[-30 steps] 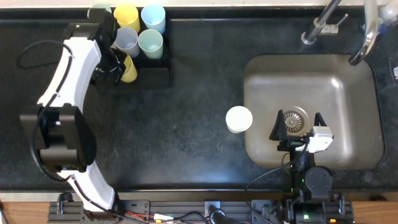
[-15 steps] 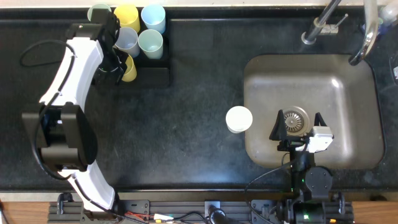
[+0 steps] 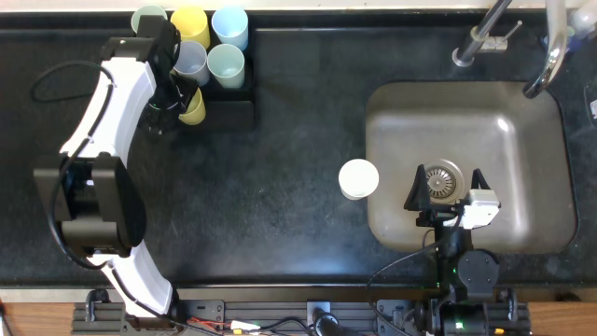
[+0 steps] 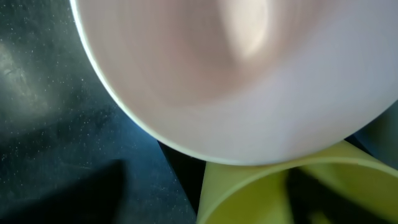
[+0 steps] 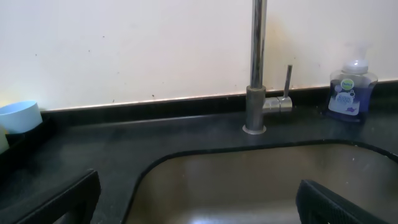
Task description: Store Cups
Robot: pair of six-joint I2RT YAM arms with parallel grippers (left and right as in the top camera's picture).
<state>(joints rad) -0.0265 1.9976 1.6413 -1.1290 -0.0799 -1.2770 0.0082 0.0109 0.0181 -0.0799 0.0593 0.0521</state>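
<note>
A black cup rack [image 3: 233, 114] stands at the counter's back left and holds several upright cups: green, yellow, light blue, a pale lavender cup [image 3: 191, 58] and teal. My left gripper [image 3: 175, 103] is at the rack's front left corner, opening at a tilted yellow cup [image 3: 194, 105]. In the left wrist view the yellow cup's rim [image 4: 249, 193] lies just below the pale pink cup [image 4: 236, 74]. A white cup [image 3: 358, 178] stands upright on the counter beside the sink's left rim. My right gripper [image 3: 445, 191] hangs open over the sink, holding nothing [image 5: 198, 182].
The steel sink [image 3: 522, 121] takes up the right side, with its drain under the right gripper. A faucet [image 5: 255, 62] and a soap bottle [image 5: 351, 90] stand behind it. The dark counter between rack and sink is bare apart from the white cup.
The left gripper, now opening at the yellow cup, has shifted only slightly at the rack's corner. The right arm and the white cup have not moved.
</note>
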